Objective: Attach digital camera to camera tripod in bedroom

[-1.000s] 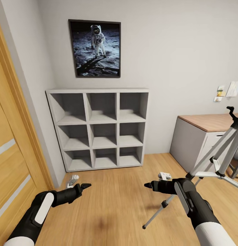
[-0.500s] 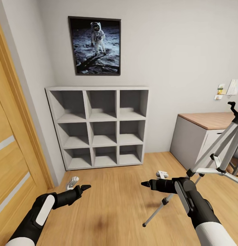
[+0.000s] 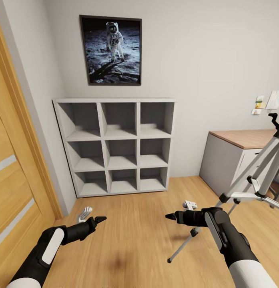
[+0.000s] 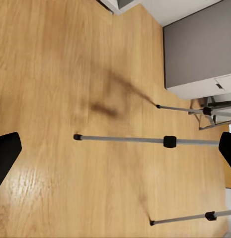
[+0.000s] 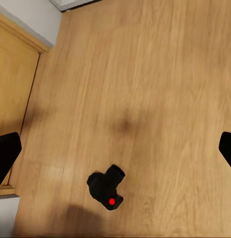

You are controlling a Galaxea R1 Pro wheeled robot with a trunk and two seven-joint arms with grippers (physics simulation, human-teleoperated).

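The camera tripod (image 3: 257, 176) stands at the right of the head view, its silver legs spread on the wood floor and its black head (image 3: 275, 122) up near the desk. Its legs (image 4: 125, 140) cross the left wrist view. The digital camera (image 5: 107, 188), black with a red button, lies on the floor in the right wrist view, below and apart from the open fingers (image 5: 6, 154). My left gripper (image 3: 101, 219) and right gripper (image 3: 167, 216) hover low over the floor, both open and holding nothing. The right one is just left of the nearest tripod leg (image 3: 183, 248).
Grey cube shelving (image 3: 115, 146) stands against the back wall under the astronaut picture (image 3: 111, 50). A wood-topped desk (image 3: 243, 140) is behind the tripod. A wooden door (image 3: 15, 176) lines the left. Two small white objects (image 3: 85, 212) (image 3: 190, 205) are parts of my wrists.
The whole head view has shifted slightly, so the camera moved. The right gripper edged a little to the left. Both grippers stay open.
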